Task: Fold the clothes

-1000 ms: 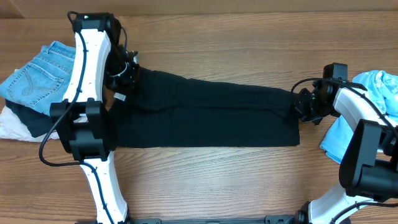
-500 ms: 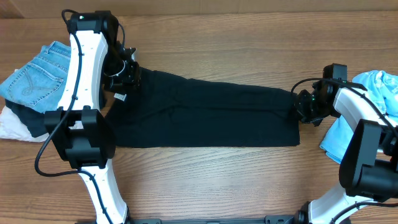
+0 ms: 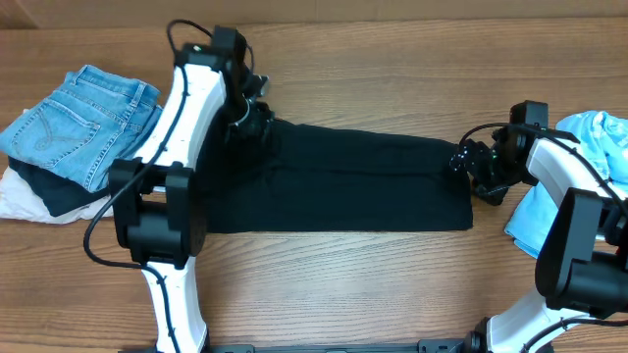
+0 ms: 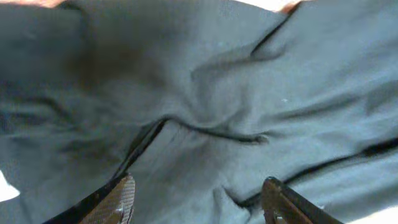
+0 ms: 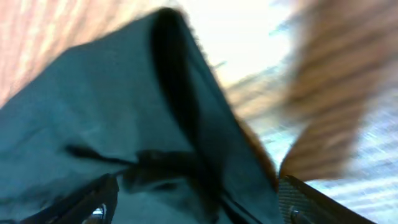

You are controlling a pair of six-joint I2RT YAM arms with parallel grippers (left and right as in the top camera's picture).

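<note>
As left claw point(image 4: 198, 186) gapes, shirt point(image 3: 343, 186) (black) beneath

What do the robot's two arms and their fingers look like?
Both the left arm and the right arm are white tubular links joined by bulky black housings. Thin black cables loop alongside them. The fingers are dark, glossy and weave-patterned.

The black T-shirt point(image 3: 334, 186) lies across the middle of the counter point(image 3: 392, 294), from my left claw point(image 3: 255, 126) to my right claw point(image 3: 463, 165). Bare wood in front of it and behind it leaves open passage. The jeans point(image 3: 83, 118) crowd the left end, and a blue cloth point(image 3: 589, 147) crowds the right.
</note>
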